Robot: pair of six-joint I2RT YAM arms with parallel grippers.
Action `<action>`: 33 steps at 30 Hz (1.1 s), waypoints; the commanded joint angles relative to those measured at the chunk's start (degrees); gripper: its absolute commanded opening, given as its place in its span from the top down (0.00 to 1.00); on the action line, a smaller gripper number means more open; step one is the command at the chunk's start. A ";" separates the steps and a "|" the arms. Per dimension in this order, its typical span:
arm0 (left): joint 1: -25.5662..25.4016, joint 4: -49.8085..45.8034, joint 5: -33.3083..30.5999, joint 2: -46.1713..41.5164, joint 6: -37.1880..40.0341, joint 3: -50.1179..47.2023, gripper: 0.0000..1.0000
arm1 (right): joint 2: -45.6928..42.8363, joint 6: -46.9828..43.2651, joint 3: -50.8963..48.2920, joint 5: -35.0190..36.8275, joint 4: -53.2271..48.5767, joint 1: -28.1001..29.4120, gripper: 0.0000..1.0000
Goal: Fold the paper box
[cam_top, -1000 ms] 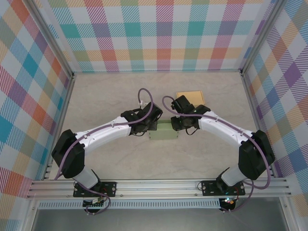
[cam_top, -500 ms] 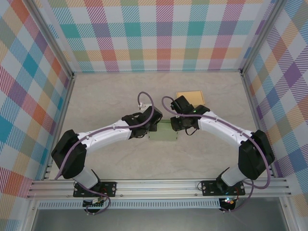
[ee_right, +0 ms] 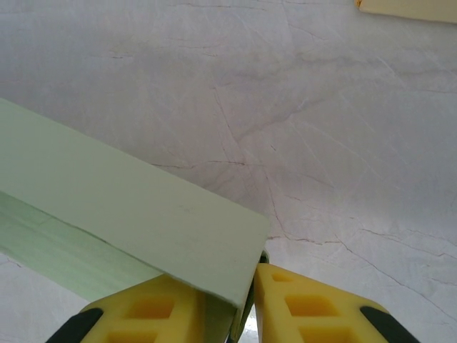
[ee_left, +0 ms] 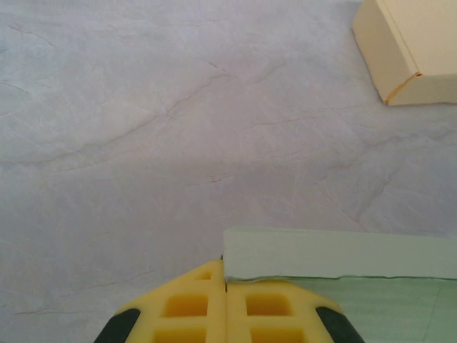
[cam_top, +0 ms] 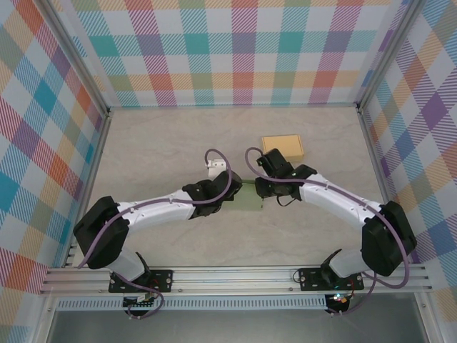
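The pale green paper box [cam_top: 250,200] lies mid-table between my two grippers. In the left wrist view its raised wall [ee_left: 335,254] starts right at my left gripper [ee_left: 226,268], whose yellow fingers are pressed together, shut on the wall's left end. In the right wrist view the box [ee_right: 128,207] runs off to the left, and its end wall sits between the fingers of my right gripper [ee_right: 246,289], which is part open. From above, the left gripper [cam_top: 230,191] and right gripper [cam_top: 263,189] flank the box.
A closed tan cardboard box [cam_top: 283,147] sits on the table behind the right gripper; it shows at the top right in the left wrist view [ee_left: 410,46]. The beige table [cam_top: 157,150] is bounded by checked walls and a metal rail at the near edge.
Both grippers have drawn a little towards the near edge with the green box, uncovering the tan box behind. The left arm has moved only a little.
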 commanded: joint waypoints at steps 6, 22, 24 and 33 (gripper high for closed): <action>-2.40 9.32 -2.25 -2.13 0.02 -10.52 1.00 | -4.07 2.49 -4.87 -0.44 4.17 0.75 0.70; -5.99 14.50 -12.37 0.20 -0.66 -13.18 1.00 | -15.55 9.21 -5.37 1.47 3.26 0.60 0.31; -6.53 13.47 -13.95 0.70 -0.54 -12.31 1.00 | -14.74 10.29 -3.95 3.09 2.78 0.13 0.30; -8.22 11.24 -17.84 2.12 -0.70 -10.44 1.00 | -7.83 12.44 -1.93 -0.66 7.35 -2.66 0.33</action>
